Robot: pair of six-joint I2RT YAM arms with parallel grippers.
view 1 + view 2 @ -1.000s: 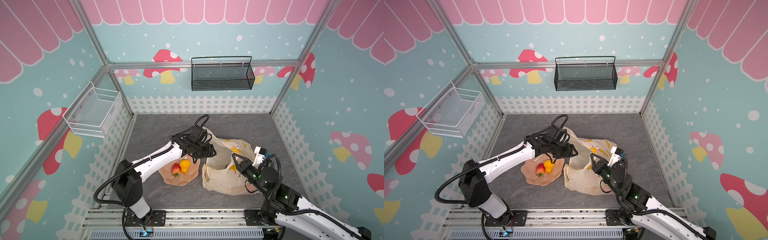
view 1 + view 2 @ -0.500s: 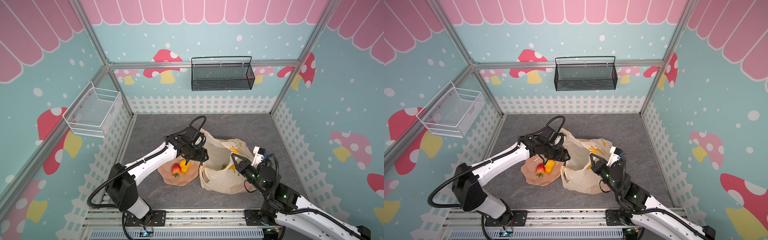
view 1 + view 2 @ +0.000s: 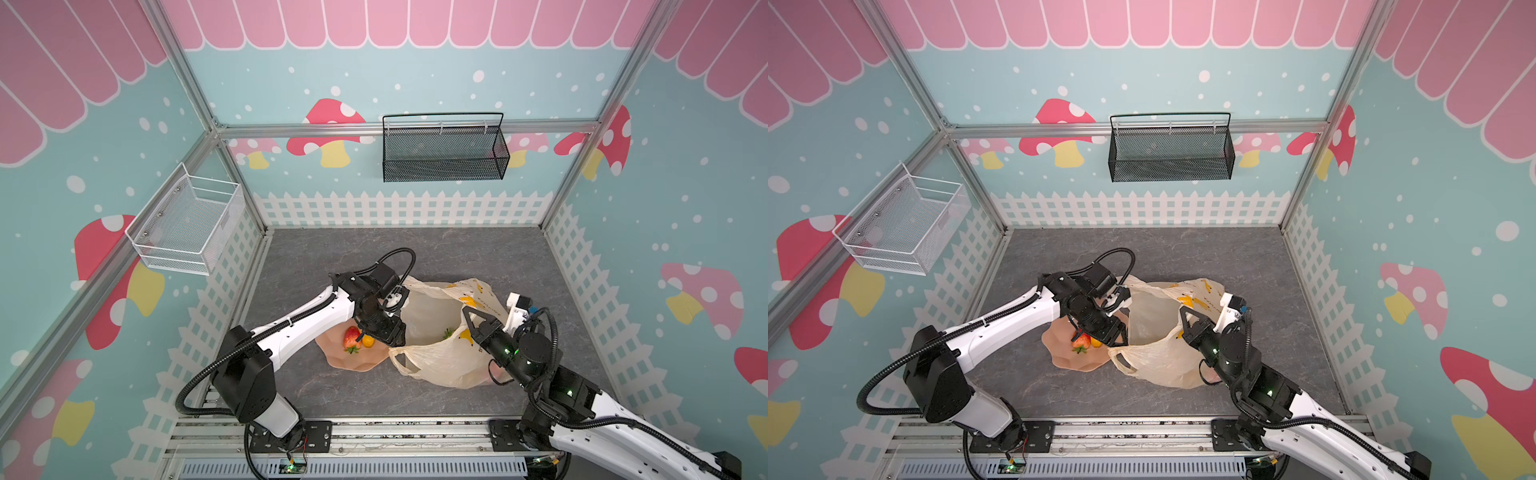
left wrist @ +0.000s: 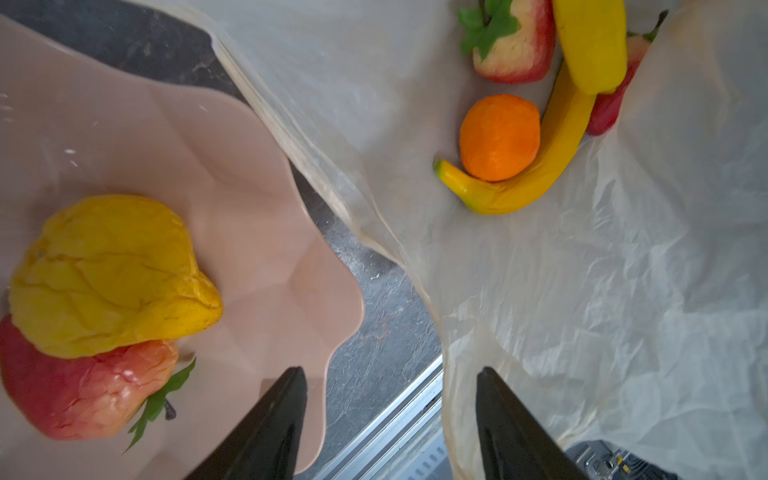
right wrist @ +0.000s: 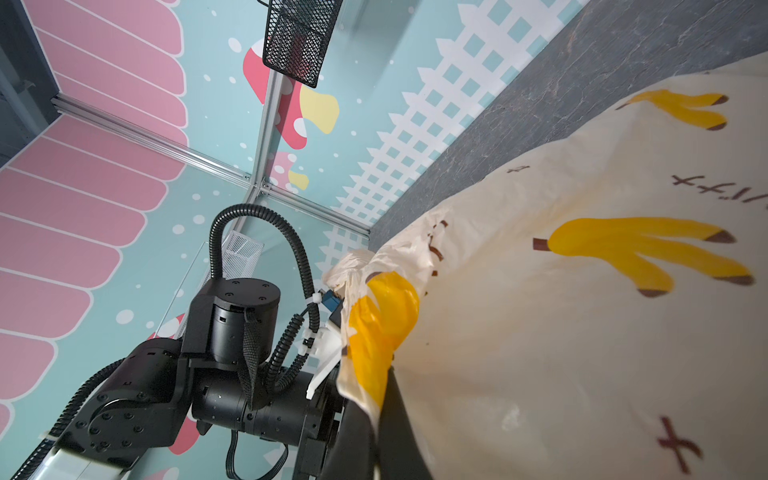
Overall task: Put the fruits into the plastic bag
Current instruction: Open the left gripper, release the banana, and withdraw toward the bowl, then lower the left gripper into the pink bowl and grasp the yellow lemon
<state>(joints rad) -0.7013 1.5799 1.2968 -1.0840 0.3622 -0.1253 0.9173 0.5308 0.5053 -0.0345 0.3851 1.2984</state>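
Observation:
The cream plastic bag (image 3: 440, 353) (image 3: 1163, 357) printed with bananas lies right of centre, mouth held open. My right gripper (image 3: 471, 322) (image 5: 376, 399) is shut on the bag's rim (image 5: 374, 332). Inside the bag (image 4: 602, 291) lie an orange (image 4: 500, 137), two bananas (image 4: 523, 183) and strawberries (image 4: 511, 45). A red strawberry (image 3: 351, 337) (image 4: 83, 390) and a yellow-orange pear-like fruit (image 3: 368, 341) (image 4: 108, 274) rest together on the peach plate (image 3: 353, 363) (image 4: 249, 166). My left gripper (image 3: 392, 338) (image 4: 390, 370) hangs open and empty over the gap between plate and bag.
A black mesh basket (image 3: 444, 153) hangs on the back wall. A white wire basket (image 3: 187, 226) is mounted on the left wall. An aluminium rail (image 3: 374, 432) runs along the front. White picket-fence walls enclose the grey floor (image 3: 478, 253).
My left gripper has moved from above the bag's mouth toward the front left, to the plate's edge, staying open. The right gripper keeps its hold on the bag.

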